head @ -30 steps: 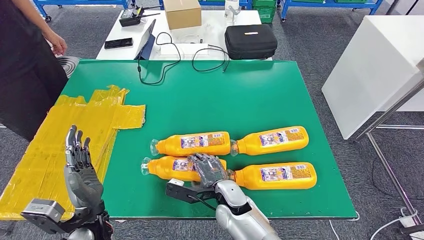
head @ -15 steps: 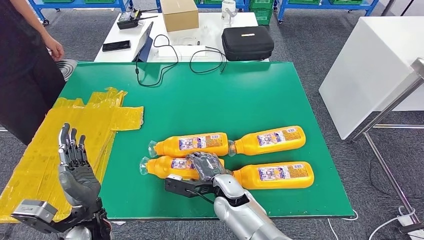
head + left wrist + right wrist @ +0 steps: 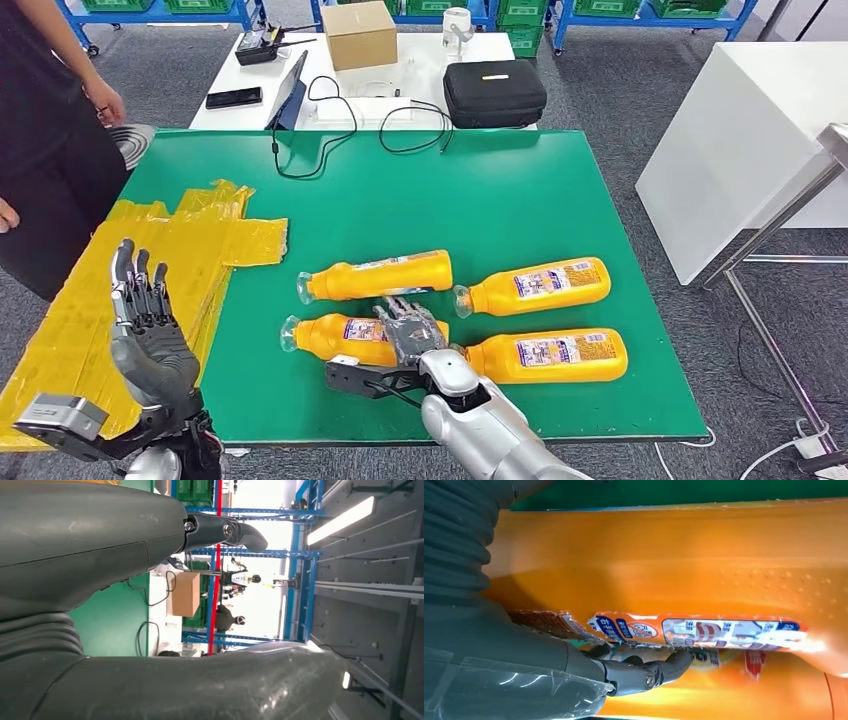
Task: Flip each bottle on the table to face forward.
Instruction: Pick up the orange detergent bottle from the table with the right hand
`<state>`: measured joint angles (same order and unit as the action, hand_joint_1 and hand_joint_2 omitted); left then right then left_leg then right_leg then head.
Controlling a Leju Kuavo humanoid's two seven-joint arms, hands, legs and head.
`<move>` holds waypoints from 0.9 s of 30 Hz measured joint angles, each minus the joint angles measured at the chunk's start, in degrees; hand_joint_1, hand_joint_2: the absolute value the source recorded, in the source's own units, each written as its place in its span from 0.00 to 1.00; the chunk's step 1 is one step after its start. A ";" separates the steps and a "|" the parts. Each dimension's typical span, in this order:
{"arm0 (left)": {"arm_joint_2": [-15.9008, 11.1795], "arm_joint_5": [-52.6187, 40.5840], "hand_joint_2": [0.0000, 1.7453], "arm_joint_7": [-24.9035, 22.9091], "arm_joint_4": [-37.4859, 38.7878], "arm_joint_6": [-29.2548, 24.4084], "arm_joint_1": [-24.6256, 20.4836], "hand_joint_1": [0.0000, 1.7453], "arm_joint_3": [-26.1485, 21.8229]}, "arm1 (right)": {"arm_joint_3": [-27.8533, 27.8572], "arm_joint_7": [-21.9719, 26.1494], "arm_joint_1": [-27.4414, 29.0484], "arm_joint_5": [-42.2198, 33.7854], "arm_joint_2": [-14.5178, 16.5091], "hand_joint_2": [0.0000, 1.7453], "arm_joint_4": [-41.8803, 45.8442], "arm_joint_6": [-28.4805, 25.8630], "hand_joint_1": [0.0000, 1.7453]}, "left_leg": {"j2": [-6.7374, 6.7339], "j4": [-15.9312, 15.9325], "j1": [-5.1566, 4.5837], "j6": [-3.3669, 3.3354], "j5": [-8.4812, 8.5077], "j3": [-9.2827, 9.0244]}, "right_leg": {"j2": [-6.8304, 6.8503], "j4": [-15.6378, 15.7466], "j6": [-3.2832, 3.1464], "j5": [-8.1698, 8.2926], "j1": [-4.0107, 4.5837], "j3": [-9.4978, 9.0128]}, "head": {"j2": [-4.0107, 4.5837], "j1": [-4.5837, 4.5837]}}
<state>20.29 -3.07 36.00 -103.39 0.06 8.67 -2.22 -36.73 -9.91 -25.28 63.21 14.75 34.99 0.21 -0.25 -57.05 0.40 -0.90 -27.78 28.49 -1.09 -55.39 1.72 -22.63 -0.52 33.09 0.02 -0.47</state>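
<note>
Four orange bottles lie on their sides on the green table, caps to the left. The far-left bottle shows mostly plain orange, its label just visible along the top edge. The far-right bottle and near-right bottle show their labels upward. My right hand lies across the near-left bottle, fingers spread and reaching the far-left bottle. In the right wrist view the fingers touch a bottle's label. My left hand is raised with fingers straight and holds nothing.
A patch of yellow tape covers the table's left part. A person in dark clothes stands at the left edge. Behind is a white table with a black case, a cardboard box and cables. A white cabinet stands right.
The far-left bottle has rolled under my right fingers, so its label has turned from facing up to the far side. The head camera has shifted slightly.
</note>
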 joint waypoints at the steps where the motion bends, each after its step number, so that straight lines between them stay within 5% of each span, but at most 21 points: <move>1: 0.01 0.16 0.00 -0.10 -0.11 -0.01 -0.05 0.00 0.01 | -0.09 -0.09 -0.17 0.15 0.08 1.00 -0.21 0.17 0.00 | -0.03 0.00 0.00 -0.01 -0.02 0.00 | -0.01 0.00 -0.01 0.00 0.00 -0.01 | 0.00 0.00; 9: 0.02 0.80 0.00 -0.48 -0.24 -0.02 -0.82 0.00 0.01 | -0.24 -0.21 -1.04 0.39 0.45 1.00 -1.54 1.32 0.02 | -0.20 0.00 0.00 0.03 -0.33 -0.20 | -0.16 0.01 0.14 -0.21 0.02 -0.12 | 0.00 0.00; 10: 0.02 0.81 0.00 -0.49 -0.24 -0.02 -0.88 0.00 0.01 | -0.25 -0.21 -1.09 0.39 0.49 1.00 -1.59 1.39 0.17 | -0.20 0.00 0.00 0.02 -0.34 -0.19 | -0.17 0.01 0.14 -0.21 0.02 -0.11 | 0.00 0.00; 13: 0.07 0.83 0.00 -0.52 -0.24 -0.02 -0.94 0.00 0.01 | -0.28 -0.21 -1.16 0.40 0.56 1.00 -1.78 1.45 0.91 | -0.23 0.00 0.02 0.01 -0.37 -0.24 | -0.20 0.00 0.11 -0.25 0.04 -0.16 | 0.00 0.01; 14: 0.09 0.85 0.00 -0.54 -0.24 -0.02 -0.95 0.00 0.01 | -0.31 -0.20 -1.16 0.38 0.57 1.00 -1.87 1.47 1.00 | -0.23 0.00 0.03 -0.01 -0.40 -0.30 | -0.21 0.00 0.10 -0.28 0.05 -0.22 | 0.00 0.01; 20: 0.15 1.39 0.00 -0.52 -0.24 -0.07 -1.01 0.00 0.01 | -0.11 1.88 -1.30 -1.97 0.69 1.00 -1.84 0.81 1.00 | -0.28 0.00 0.07 -0.04 -0.45 -0.40 | -0.27 0.00 0.12 -0.37 0.09 -0.29 | 0.00 0.00; 27: 0.15 5.08 0.00 -2.74 0.44 0.69 -0.99 0.00 -0.26 | 3.47 10.44 2.68 -12.37 0.21 1.00 4.31 -1.96 1.00 | -0.38 -0.03 0.16 0.01 -0.48 -0.46 | -0.37 -0.02 0.10 -0.08 0.12 -0.92 | 0.00 0.01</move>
<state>20.44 2.01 33.26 -102.95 0.75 7.69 -2.48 -33.26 0.54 -22.60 50.84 14.96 39.31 -1.75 -0.63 -57.08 0.56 -0.89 -28.26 28.03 -1.46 -55.42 1.82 -22.71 -0.40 32.17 0.02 -0.46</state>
